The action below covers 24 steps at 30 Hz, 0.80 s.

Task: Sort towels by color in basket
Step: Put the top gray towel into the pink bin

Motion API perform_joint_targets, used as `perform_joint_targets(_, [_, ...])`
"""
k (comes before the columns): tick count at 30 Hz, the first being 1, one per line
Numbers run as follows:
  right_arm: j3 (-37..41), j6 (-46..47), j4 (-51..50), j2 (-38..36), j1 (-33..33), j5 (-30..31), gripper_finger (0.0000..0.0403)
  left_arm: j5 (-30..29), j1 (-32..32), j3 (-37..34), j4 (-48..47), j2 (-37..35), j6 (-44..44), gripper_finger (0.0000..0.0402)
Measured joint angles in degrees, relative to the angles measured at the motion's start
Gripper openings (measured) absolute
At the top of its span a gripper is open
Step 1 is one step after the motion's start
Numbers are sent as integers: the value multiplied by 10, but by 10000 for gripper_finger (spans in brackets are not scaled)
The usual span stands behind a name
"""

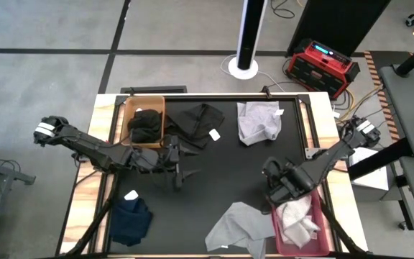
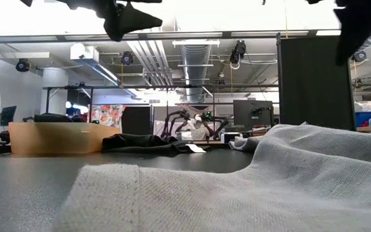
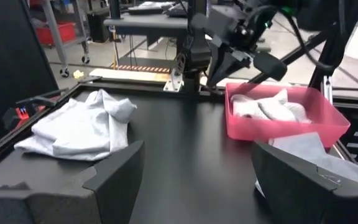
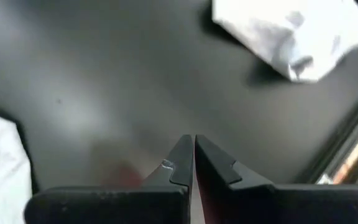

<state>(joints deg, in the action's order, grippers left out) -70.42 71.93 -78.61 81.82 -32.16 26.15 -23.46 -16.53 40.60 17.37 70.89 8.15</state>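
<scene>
the left gripper (image 1: 180, 173) hovered fingers apart over the bare table (image 1: 221, 176) centre; the right gripper (image 1: 270, 171), fingers together, hung beside the pink basket (image 1: 327, 232) of white towels (image 1: 297, 219).

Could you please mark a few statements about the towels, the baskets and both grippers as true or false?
1. The orange-brown plastic basket holds a black cloth towel. True.
2. The pink plastic basket holds navy towels. False: it holds pale grey-white towels.
3. The right gripper is shut and holds nothing. True.
4. The left gripper clamps a towel. False: it is open and empty above the black table.
5. The navy blue cloth towel lies in a basket. False: it lies on the table, at the near left corner.
</scene>
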Motion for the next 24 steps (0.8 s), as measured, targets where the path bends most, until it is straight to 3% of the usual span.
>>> perform_joint_targets(12, [1, -144, 67, 0, 78, 55, 9, 0, 0, 0, -93, 11, 16, 281])
perform_joint_targets(19, [1, -161, 67, -3, 77, 89, 9, 22, 21, 0, 25, 88, -89, 281])
perform_joint_targets(24, [1, -165, 67, -12, 75, 90, 9, 49, 68, 23, 110, 157, -123, 281])
